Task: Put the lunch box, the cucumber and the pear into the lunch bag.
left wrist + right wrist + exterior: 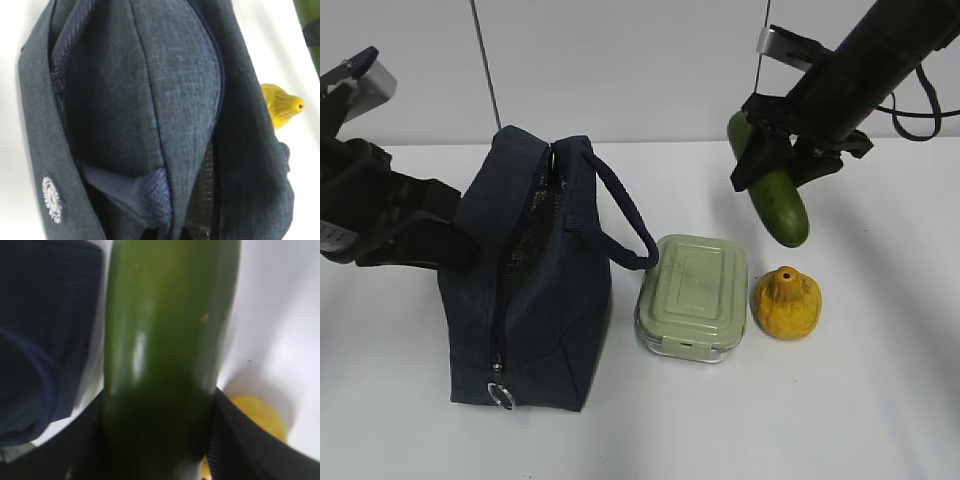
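The navy lunch bag [535, 300] stands at the left with its top zipper open. My left arm [390, 230] reaches to the bag's left flank. In the left wrist view the lunch bag [150, 100] fills the frame with a fold of fabric [155, 195] bunched at the bottom edge, and the fingers are hidden. My right gripper [775, 165] is shut on the dark green cucumber [782, 208], held in the air above the pear [786, 303]. The cucumber [165, 340] sits between black fingers [235, 440]. The lunch box [693, 295] with its sage-green lid lies between bag and pear.
The bag's loop handle [620, 215] droops toward the lunch box. A metal ring pull [501, 396] hangs at the bag's near end. The pear [282, 104] shows past the bag's right side. White table all around.
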Available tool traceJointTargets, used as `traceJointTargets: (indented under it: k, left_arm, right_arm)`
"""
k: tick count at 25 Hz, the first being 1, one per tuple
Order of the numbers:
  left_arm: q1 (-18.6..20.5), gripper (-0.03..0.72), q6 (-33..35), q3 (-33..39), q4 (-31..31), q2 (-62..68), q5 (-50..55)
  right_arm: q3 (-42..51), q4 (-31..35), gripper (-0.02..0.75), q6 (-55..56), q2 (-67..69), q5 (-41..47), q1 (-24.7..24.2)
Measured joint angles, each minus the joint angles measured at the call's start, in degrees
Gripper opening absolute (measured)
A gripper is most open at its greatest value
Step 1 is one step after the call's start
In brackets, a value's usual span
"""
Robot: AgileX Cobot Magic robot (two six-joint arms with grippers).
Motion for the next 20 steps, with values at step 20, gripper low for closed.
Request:
traceJointTargets:
  k: [20]
  left_arm:
    - [0.0,0.003,0.0,0.0,-0.2,0.0,-1.0]
  right_arm:
    - [-0.1,35.1,0.380,-9.4,-1.1,0.4,16.5]
